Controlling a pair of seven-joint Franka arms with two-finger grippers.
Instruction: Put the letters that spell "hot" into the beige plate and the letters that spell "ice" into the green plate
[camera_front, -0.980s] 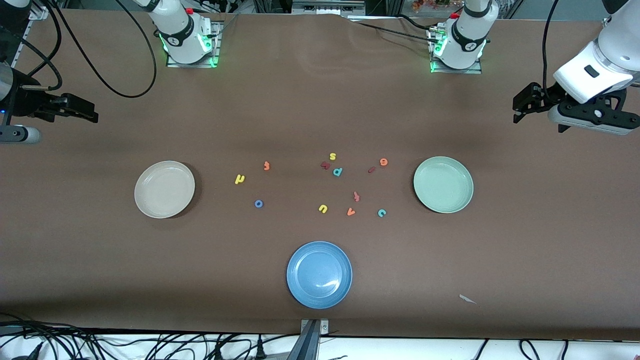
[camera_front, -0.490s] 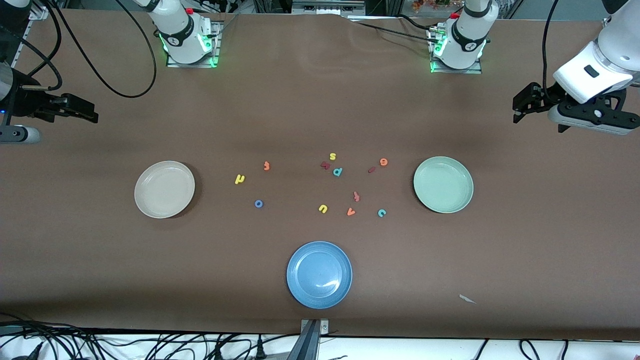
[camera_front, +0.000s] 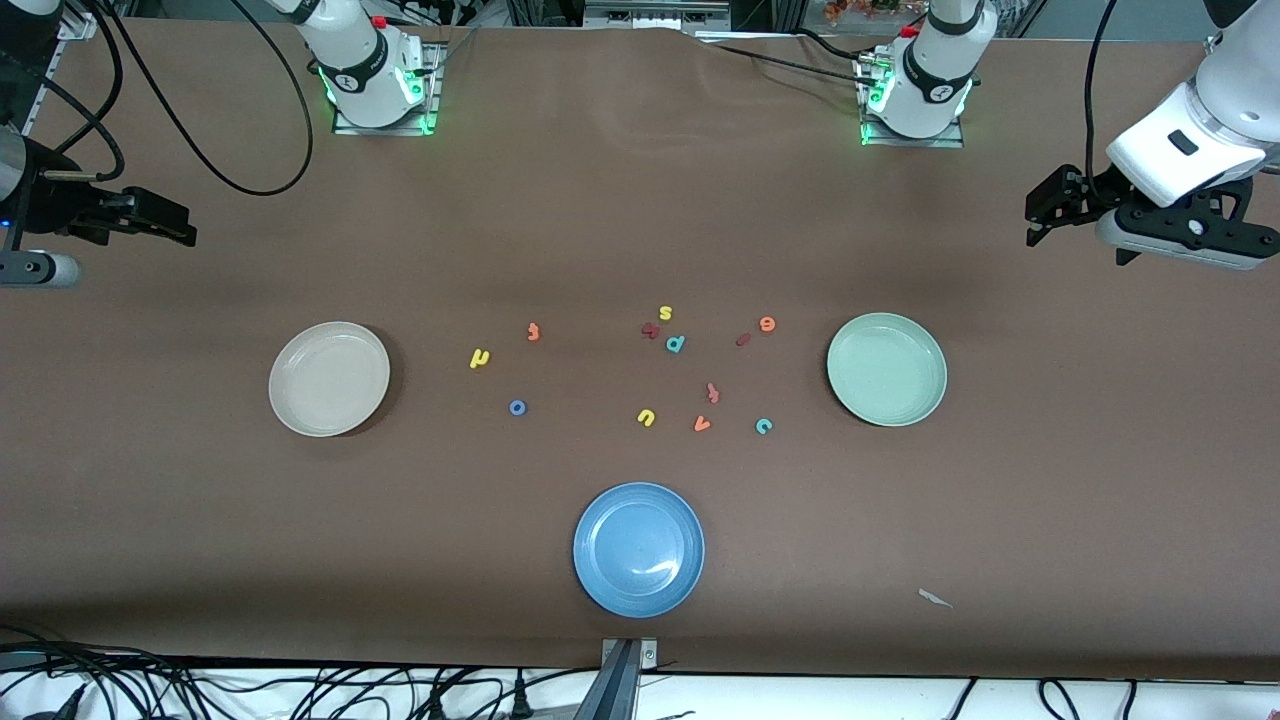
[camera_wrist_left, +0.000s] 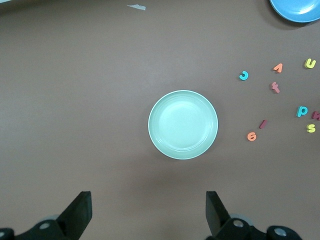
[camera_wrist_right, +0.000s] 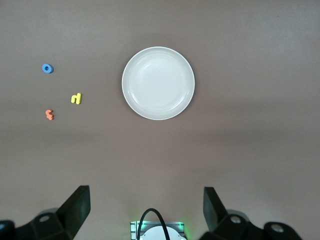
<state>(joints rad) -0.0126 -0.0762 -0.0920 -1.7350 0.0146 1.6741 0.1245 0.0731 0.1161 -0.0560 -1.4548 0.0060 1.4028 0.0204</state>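
Note:
The beige plate (camera_front: 329, 378) (camera_wrist_right: 158, 83) lies empty toward the right arm's end, the green plate (camera_front: 886, 368) (camera_wrist_left: 183, 125) empty toward the left arm's end. Between them on the table lie yellow "h" (camera_front: 480, 357), orange "t" (camera_front: 533, 331), blue "o" (camera_front: 517, 407), dark red "i" (camera_front: 743, 339), orange "e" (camera_front: 767, 323) and teal "c" (camera_front: 763, 426). My left gripper (camera_front: 1036, 213) (camera_wrist_left: 148, 202) hangs open and empty high off the green plate's end. My right gripper (camera_front: 178, 222) (camera_wrist_right: 145, 200) waits open and empty off the beige plate's end.
A blue plate (camera_front: 638, 549) sits nearest the front camera. Other letters lie among the task's: yellow "s" (camera_front: 665, 313), teal "p" (camera_front: 675, 344), reddish "t" (camera_front: 712, 392), yellow "u" (camera_front: 646, 417), orange "v" (camera_front: 702, 424). A paper scrap (camera_front: 934, 598) lies near the table's front edge.

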